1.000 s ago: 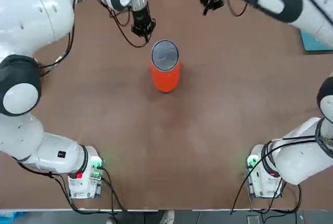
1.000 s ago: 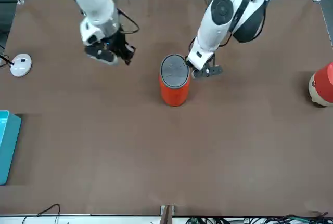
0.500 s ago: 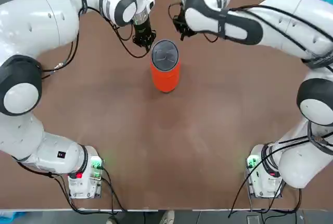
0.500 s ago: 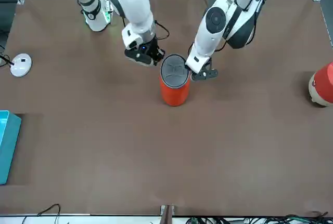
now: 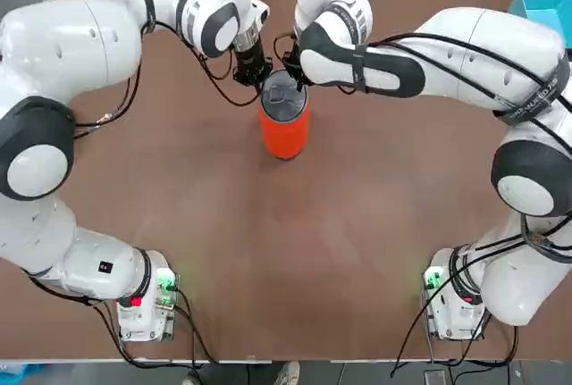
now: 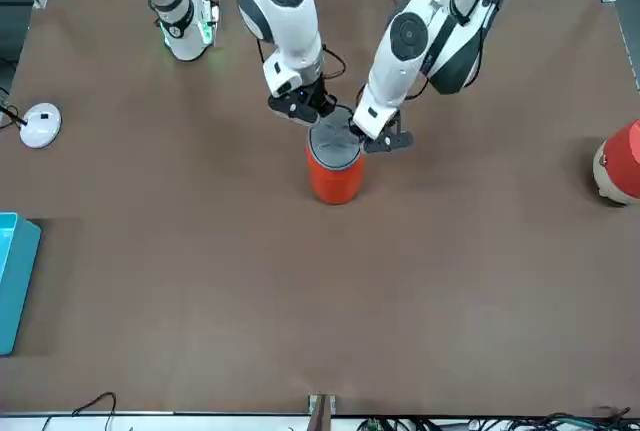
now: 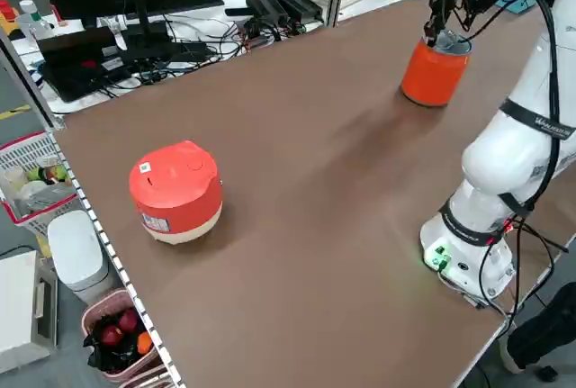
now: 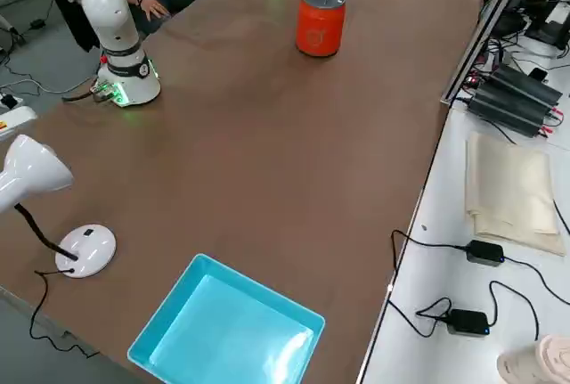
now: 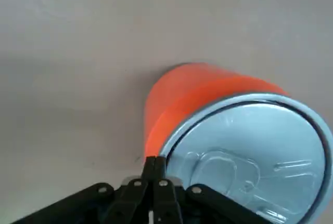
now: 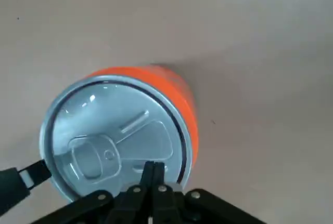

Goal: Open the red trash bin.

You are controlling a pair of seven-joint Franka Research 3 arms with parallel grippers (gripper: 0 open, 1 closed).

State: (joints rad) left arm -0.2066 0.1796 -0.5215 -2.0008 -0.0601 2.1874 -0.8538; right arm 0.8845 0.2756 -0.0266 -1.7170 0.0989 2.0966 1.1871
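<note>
1. You are looking at the bin (image 5: 284, 126) standing upright on the worktop (image 5: 357, 224), toward the far side from the arm bases and about midway between the two arms; its grey lid (image 5: 283, 97) is sitting level and is not yet open.
2. You are seeing the left end effector (image 5: 251, 71) with its fingers pressed together and holding nothing; its tip is sitting at the lid's rim on the far left side, though you cannot tell from these views whether it is actually touching.
3. You are seeing the right end effector (image 6: 303, 109) likewise closed and empty, poised over the lid's far right edge; in its wrist view the joined fingertips (image 10: 153, 169) are lying just above the lid surface.
4. Judged step: both arms are lining up to press the swing lid. The next move is calling for a downward push on one half of the lid, off its pivot line, while the bin is being kept from tipping or sliding.
5. You are not being shown the pivot axis clearly, and the arm links are covering the far rim in the top view. A red cooker (image 7: 176, 192) is standing well apart, a teal box (image 8: 227, 330) likewise.
</note>
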